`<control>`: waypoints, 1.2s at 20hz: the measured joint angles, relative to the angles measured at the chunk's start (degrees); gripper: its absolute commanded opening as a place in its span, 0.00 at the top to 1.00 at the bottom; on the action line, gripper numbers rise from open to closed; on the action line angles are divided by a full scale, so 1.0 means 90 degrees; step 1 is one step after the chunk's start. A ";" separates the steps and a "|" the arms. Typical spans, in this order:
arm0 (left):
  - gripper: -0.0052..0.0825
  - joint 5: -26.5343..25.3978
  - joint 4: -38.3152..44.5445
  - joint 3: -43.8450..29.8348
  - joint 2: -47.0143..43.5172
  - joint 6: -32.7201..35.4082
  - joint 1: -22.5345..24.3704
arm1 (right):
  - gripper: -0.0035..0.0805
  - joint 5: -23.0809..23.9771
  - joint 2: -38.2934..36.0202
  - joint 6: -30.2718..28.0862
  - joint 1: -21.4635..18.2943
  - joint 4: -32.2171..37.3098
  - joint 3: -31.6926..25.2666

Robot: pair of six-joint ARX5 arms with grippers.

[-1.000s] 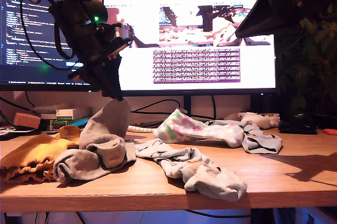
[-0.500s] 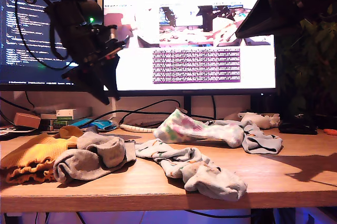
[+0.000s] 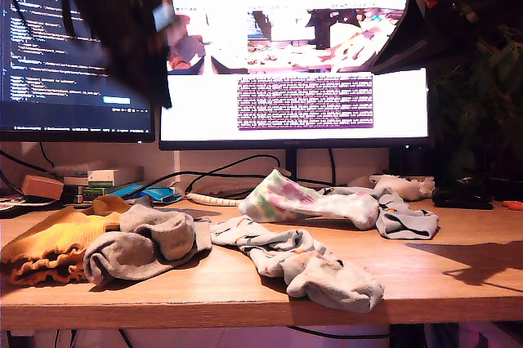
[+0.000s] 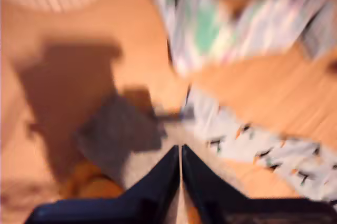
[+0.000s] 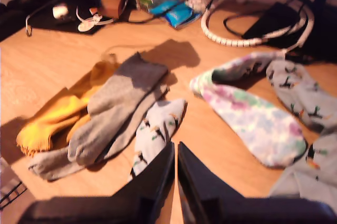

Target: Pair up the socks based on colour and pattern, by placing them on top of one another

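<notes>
Two plain grey socks (image 3: pixel 143 246) lie one on the other, partly over a mustard-yellow sock (image 3: pixel 49 242), at the exterior view's left. A tie-dye sock (image 3: pixel 286 198) lies mid-table behind a pale printed sock (image 3: pixel 302 262); another printed sock (image 3: pixel 400 219) lies towards the exterior view's right. My first gripper (image 3: pixel 159 87) is a blur high above the grey socks; its wrist view shows it (image 4: pixel 180 153) shut and empty over the grey sock (image 4: pixel 116 134). My second gripper (image 5: pixel 176 166) is shut and empty, high at the exterior view's upper right, overlooking the grey socks (image 5: pixel 116 111) and tie-dye sock (image 5: pixel 253 119).
Two monitors (image 3: pixel 294 70) stand behind the wooden table (image 3: pixel 458 274). Cables (image 5: pixel 237 29), small boxes (image 3: pixel 102 178) and a blue packet (image 5: pixel 176 12) lie along the back. A white game controller (image 3: pixel 400 185) rests behind the socks at the exterior view's right.
My first gripper let go of the grey sock, which dropped onto the other grey sock. That arm then rose up and towards the exterior view's left. The second arm barely moved.
</notes>
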 measured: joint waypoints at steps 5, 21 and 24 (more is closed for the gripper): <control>0.97 0.0002 0.1469 -0.2074 -0.1234 -0.0044 -0.0085 | 0.97 0.0070 0.0435 0.0160 0.0002 -0.0308 0.0073; 0.97 -0.0243 0.3837 -0.6611 -0.4602 -0.0444 -0.0245 | 0.78 -0.0007 0.4306 -0.0852 0.1015 -0.2370 0.4019; 0.97 -0.0219 0.3679 -0.6611 -0.4602 -0.0636 -0.0255 | 0.68 0.0063 0.5059 -0.0831 0.1027 -0.2815 0.4801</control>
